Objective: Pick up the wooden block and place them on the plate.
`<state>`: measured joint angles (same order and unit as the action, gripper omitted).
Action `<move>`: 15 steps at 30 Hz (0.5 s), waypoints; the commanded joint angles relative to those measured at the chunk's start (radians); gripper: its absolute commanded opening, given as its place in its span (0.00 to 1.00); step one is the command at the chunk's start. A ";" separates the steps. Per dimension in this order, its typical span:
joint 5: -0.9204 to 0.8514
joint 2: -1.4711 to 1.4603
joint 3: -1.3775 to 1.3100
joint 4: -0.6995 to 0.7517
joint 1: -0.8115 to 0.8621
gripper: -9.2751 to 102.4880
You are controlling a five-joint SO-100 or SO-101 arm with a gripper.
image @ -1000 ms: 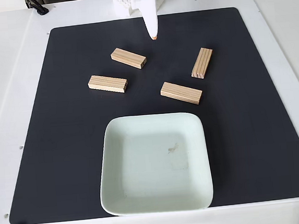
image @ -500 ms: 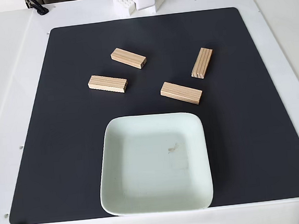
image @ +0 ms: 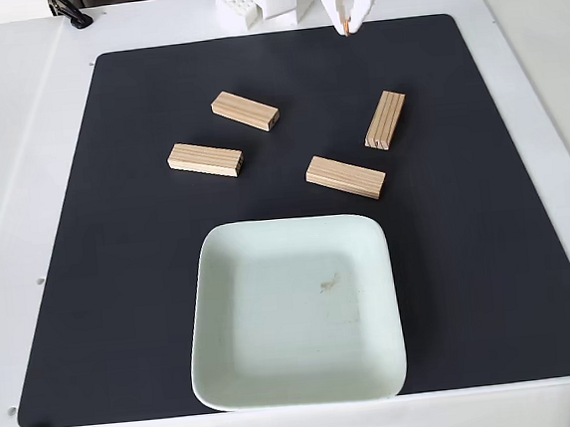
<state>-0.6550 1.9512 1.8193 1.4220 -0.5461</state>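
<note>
Four grooved light-wood blocks [image: 245,111], glossy plate [image: 289,235]

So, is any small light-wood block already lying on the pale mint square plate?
No, the plate holds no block; all four lie on the black mat.

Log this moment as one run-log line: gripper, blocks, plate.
gripper: above mat's far edge, holding nothing, open/shut unclear | wooden blocks: four on mat | plate: no blocks
</note>
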 commanded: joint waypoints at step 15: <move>-0.153 -0.239 -0.075 -0.129 -0.008 0.35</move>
<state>-0.7961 1.7227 1.7733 1.3560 -0.5430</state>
